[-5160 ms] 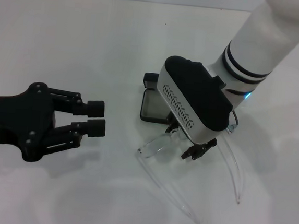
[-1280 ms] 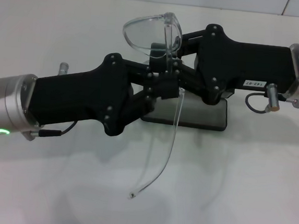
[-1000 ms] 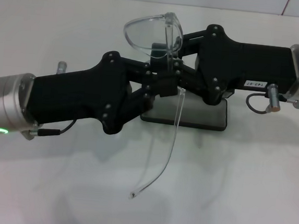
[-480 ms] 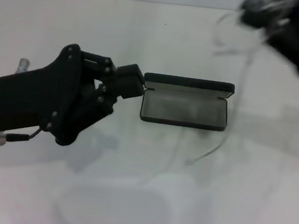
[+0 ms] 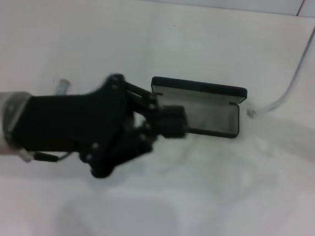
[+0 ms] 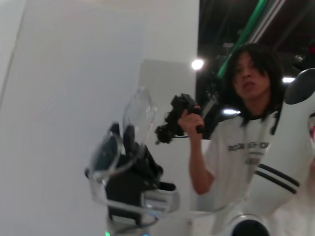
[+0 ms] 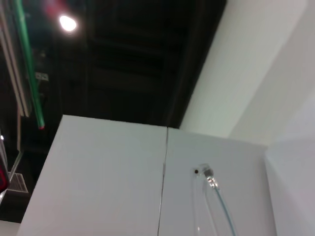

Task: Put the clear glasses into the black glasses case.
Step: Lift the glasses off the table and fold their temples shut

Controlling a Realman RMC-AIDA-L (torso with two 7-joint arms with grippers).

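The black glasses case (image 5: pixel 213 114) lies open on the white table, its lid raised at the far side and its grey lining showing. My left gripper (image 5: pixel 171 122) hovers over the case's left end, shut, with nothing seen in it. The head view does not show my right gripper; only one thin temple of the clear glasses (image 5: pixel 300 64) hangs down from the top right corner. In the left wrist view the right gripper (image 6: pixel 130 169) is shut on the clear glasses (image 6: pixel 140 110), lifted in the air. The right wrist view shows a temple tip (image 7: pixel 209 173).
The white table (image 5: pixel 153 35) spreads around the case, with a wall seam at its far edge. In the left wrist view a person (image 6: pixel 246 142) stands beyond the table holding a camera.
My left gripper has moved right and now covers the case's left end. The right gripper has carried the glasses up and out of the head view, leaving one temple visible.
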